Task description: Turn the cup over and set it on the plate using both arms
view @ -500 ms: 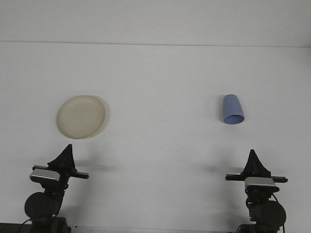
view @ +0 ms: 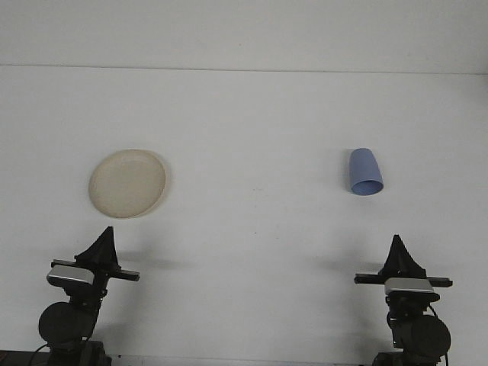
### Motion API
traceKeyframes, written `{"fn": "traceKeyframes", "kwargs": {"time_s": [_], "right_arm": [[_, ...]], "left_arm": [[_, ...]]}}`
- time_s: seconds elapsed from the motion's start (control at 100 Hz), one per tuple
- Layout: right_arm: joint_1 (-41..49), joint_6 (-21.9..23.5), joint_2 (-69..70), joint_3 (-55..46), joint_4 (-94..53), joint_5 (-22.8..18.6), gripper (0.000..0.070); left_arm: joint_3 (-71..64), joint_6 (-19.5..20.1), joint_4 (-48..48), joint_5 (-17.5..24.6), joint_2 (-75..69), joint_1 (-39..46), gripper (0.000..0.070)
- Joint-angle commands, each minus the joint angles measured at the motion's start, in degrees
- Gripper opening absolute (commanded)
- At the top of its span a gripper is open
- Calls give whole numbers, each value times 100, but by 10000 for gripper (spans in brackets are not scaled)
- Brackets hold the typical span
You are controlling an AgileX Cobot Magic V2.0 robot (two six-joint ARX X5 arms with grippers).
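A blue cup [view: 364, 171] lies on its side on the white table, right of centre, with its open mouth towards the near right. A round cream plate [view: 126, 183] rests flat on the left side with nothing on it. My left gripper [view: 107, 230] sits low at the near left, just in front of the plate, its fingers meeting in a single point and holding nothing. My right gripper [view: 395, 239] is at the near right, a little in front of the cup, also shut and holding nothing.
The white table [view: 252, 152] stretches back to a pale wall. The black arm bases stand at the bottom corners.
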Motion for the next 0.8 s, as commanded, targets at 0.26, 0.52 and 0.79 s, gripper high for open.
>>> {"fn": "traceKeyframes", "kwargs": {"time_s": [0.26, 0.52, 0.79], "right_arm": [[4, 63, 476, 1416, -1204, 2, 0], [4, 68, 1880, 3086, -2778, -9, 0], [4, 68, 3145, 4468, -4540, -9, 0]], "left_arm": [[-116, -11, 68, -11, -11, 2, 12], [-116, -11, 68, -11, -11, 2, 12], [-116, -11, 68, -11, -11, 2, 12]]}}
